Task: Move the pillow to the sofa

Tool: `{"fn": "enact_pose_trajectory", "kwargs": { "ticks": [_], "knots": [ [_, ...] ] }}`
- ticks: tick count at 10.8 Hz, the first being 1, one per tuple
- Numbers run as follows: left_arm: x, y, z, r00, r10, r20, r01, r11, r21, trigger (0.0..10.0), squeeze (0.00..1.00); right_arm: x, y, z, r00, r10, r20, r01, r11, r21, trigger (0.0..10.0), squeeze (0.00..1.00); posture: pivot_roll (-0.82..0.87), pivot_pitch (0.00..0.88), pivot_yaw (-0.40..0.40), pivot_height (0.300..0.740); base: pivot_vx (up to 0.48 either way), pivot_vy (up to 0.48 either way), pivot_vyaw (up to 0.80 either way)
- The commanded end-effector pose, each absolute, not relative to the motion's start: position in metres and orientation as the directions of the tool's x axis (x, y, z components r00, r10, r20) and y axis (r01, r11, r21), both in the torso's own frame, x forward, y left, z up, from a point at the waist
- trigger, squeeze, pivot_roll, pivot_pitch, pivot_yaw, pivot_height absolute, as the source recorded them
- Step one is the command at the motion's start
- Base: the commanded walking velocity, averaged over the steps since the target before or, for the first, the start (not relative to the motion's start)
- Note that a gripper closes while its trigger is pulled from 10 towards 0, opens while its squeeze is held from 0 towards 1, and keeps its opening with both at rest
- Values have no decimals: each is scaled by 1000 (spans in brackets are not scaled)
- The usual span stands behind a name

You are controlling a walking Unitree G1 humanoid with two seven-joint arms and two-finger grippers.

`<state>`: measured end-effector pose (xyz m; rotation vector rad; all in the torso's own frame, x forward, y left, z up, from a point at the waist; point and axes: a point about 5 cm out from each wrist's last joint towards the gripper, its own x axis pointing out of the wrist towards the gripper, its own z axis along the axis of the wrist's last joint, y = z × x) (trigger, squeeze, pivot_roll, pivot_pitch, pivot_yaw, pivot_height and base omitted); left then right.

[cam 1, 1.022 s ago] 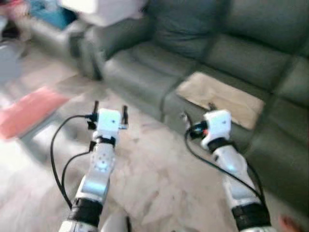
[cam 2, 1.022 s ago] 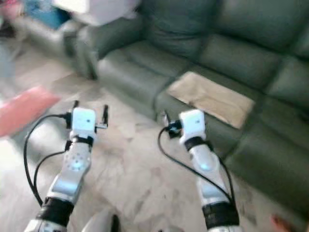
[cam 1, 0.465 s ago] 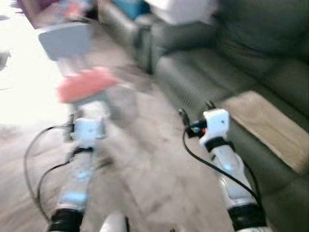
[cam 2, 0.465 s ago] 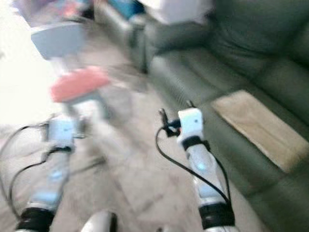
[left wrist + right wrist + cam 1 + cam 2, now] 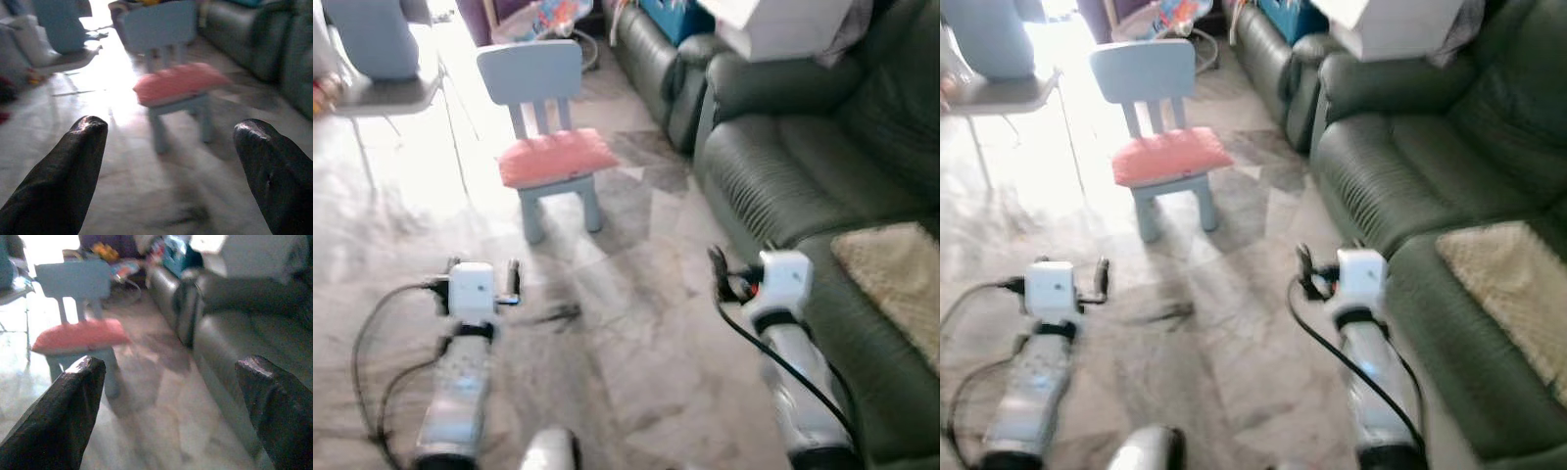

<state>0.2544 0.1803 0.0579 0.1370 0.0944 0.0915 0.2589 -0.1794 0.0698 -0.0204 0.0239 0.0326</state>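
A: On the seat of the small blue chair (image 5: 543, 117), at about 11 o'clock from the robot, the red pillow (image 5: 556, 157) is lying flat, covering the seat.

B: And where are the grippers sitting relative to it?

A: Both are hanging low over the marble floor (image 5: 636, 323), well short of the chair. The left gripper (image 5: 480, 277) is pointing toward 12 o'clock, and the pillow is lying ahead of it and a little toward 1 o'clock. The right gripper (image 5: 742, 266) is pointing forward too, with the pillow well apart from it at about 10 o'clock.

B: Are the fingers apart or together?

A: Apart on both. In the left wrist view the left gripper (image 5: 171, 147) is showing its two black fingers (image 5: 63, 176) spread wide with the pillow (image 5: 178, 83) framed between them, far off. In the right wrist view the right gripper (image 5: 171, 382) is spread the same way, with nothing between its fingers.

B: What else is standing around?

A: The dark green sofa (image 5: 783, 176) is running along the right, from 1 to 4 o'clock, with a tan mat (image 5: 901, 284) lying on its seat near the right gripper. A white box (image 5: 783, 24) is resting on the sofa's arm. A grey folding chair (image 5: 382, 69) is standing at 10 o'clock. Bare floor is lying between the grippers and the chair.
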Motion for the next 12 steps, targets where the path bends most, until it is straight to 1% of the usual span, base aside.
{"fn": "enact_pose_trajectory", "kwargs": {
  "ticks": [1,2,3,5,7,8,9,10,11,12],
  "knots": [
    [254,179,54,991,71,-115,-56,990,129,10000,0,258,-182,66,999,8,-45,-8,1000,-1,10000,0,-25,88,-33,740,0,0,0],
    [254,177,55,993,20,-118,-10,997,80,10000,0,258,-179,68,999,24,-34,-23,999,22,10000,0,-25,90,-31,740,0,0,0],
    [256,175,58,995,-2,-102,9,998,67,10000,0,260,-176,71,999,44,-24,-44,999,27,10000,0,-26,92,-30,740,304,0,775],
    [259,174,60,996,4,-92,2,998,64,10000,0,263,-177,74,999,46,-16,-46,999,22,10000,0,-27,92,-33,740,390,0,759],
    [259,175,61,996,1,-88,4,998,60,10000,0,266,-177,76,999,49,-11,-49,999,-5,10000,0,-27,96,-36,740,480,0,0],
    [260,178,60,995,24,-94,-15,996,91,10000,0,267,-178,76,999,31,-18,-32,999,-23,10000,0,-27,99,-35,740,469,0,0],
    [261,180,61,995,31,-94,-23,996,88,10000,0,268,-182,75,999,-21,-30,19,997,-80,10000,0,-27,100,-35,740,469,0,0],
    [261,180,61,995,32,-92,-24,996,88,10000,0,269,-183,74,999,-39,-37,35,992,-122,10000,0,-28,102,-35,740,469,0,0],
    [262,180,62,995,40,-87,-32,995,94,10000,0,270,-179,72,999,-10,-31,7,997,-75,10000,0,-29,102,-36,740,469,0,0],
    [263,182,62,994,64,-84,-54,993,108,10000,0,269,-173,75,999,47,-16,-48,995,-84,10000,0,-29,103,-37,740,458,0,0]
  ]
}}
